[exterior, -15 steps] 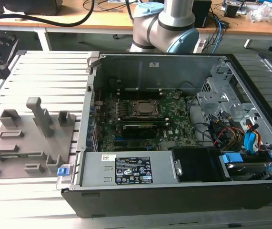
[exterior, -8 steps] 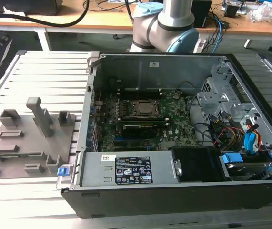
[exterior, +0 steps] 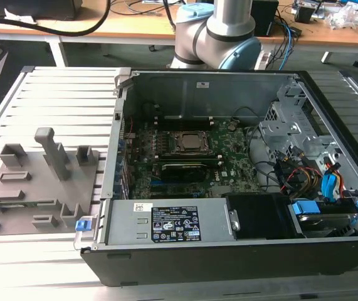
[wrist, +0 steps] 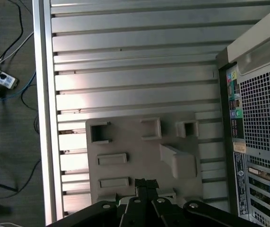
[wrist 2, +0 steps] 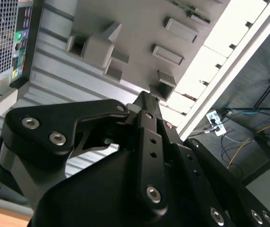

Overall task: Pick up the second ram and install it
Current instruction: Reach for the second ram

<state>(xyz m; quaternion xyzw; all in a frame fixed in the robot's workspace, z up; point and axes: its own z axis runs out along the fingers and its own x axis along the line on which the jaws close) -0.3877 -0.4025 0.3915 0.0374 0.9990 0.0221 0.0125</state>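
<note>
The second ram (wrist 2: 192,13) is a thin green stick with dark chips. It lies across part of the grey holder plate (wrist 2: 139,28), from the outer side in toward the computer case. My gripper (wrist 2: 147,98) hangs above the near edge of that plate, well short of the ram. Its black fingers (wrist 2: 150,124) meet at the tips with nothing between them. In the first wrist view the gripper (wrist: 146,182) sits over the plate's (wrist: 130,142) edge. The motherboard (exterior: 235,158) lies inside the open case (exterior: 204,84).
The grey holder plate (exterior: 34,188) carries a tall post (exterior: 48,150) and several raised blocks and slots. It rests on a ribbed aluminium table (exterior: 66,100) at the exterior view's left. The case's rear panel (wrist: 257,123) stands beside it. Cables and a power strip (wrist: 0,78) lie on the floor.
</note>
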